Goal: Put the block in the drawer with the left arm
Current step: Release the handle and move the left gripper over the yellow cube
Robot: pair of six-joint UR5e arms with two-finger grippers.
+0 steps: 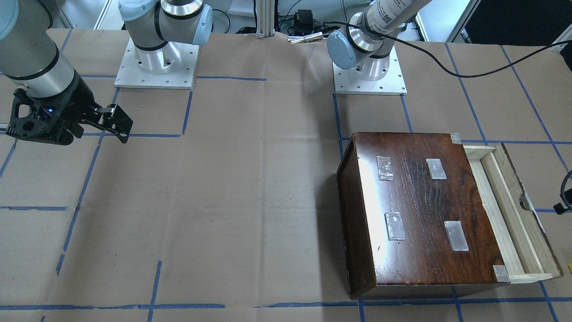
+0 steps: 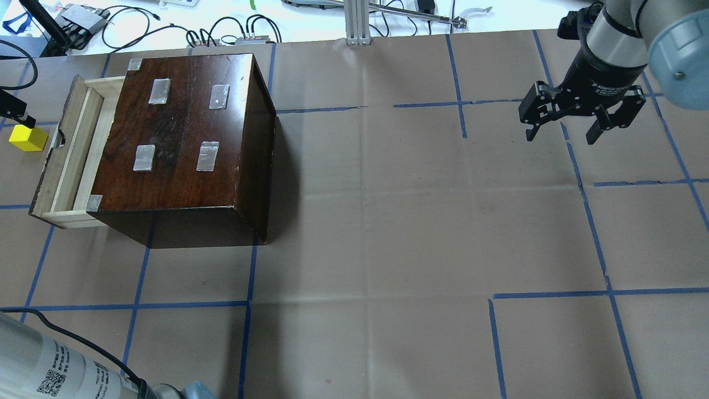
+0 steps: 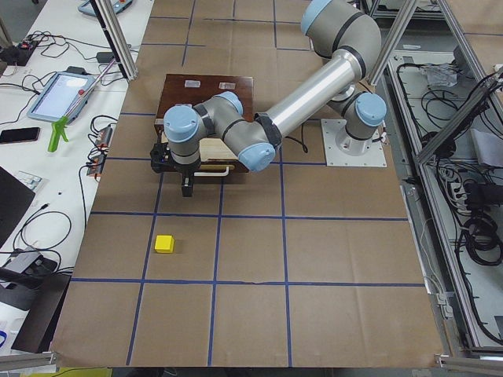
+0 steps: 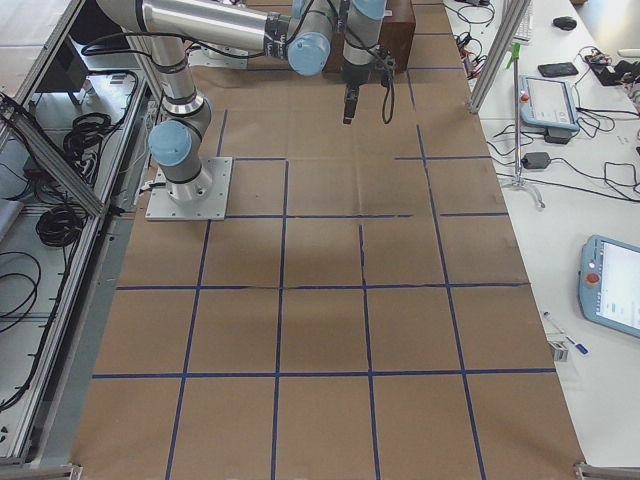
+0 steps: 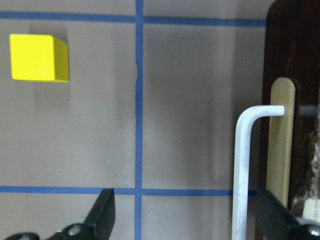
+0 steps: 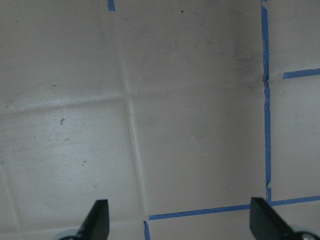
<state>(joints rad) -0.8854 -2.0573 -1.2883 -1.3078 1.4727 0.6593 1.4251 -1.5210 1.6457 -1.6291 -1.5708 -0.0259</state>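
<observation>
Silver-grey arms [image 3: 314,90] wear pale-blue joint caps [image 3: 181,124], black jaws.

The overhead view's edge cuts off the left claw [image 2: 16,111]; the cabinet [image 2: 183,127] hides most of the drawer [image 2: 69,155].

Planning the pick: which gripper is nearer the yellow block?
Left. The left gripper hangs close by the block, near the drawer front, jaws open. The right gripper is far across the table, beyond the cabinet.

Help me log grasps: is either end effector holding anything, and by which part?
Nothing is held. Left end effector and right end effector are open and empty; the block lies on the table.
</observation>
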